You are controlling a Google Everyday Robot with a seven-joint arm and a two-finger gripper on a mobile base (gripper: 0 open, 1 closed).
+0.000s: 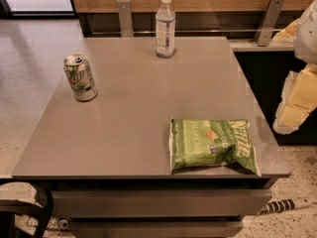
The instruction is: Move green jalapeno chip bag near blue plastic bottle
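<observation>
The green jalapeno chip bag [213,144] lies flat at the front right corner of the grey table [143,113], its lettering turned sideways. The blue plastic bottle [165,26], clear with a white cap and a pale label, stands upright at the table's far edge, near the middle. My gripper [296,103] shows as a pale yellow-white shape at the right edge of the view. It is off the table's right side, raised, to the right of the bag and apart from it. It holds nothing that I can see.
A green-and-white soda can [80,77] stands upright on the table's left side. A wooden wall panel with metal brackets [267,21] runs behind the table. A dark cabinet [262,83] stands to the right, and speckled floor to the left.
</observation>
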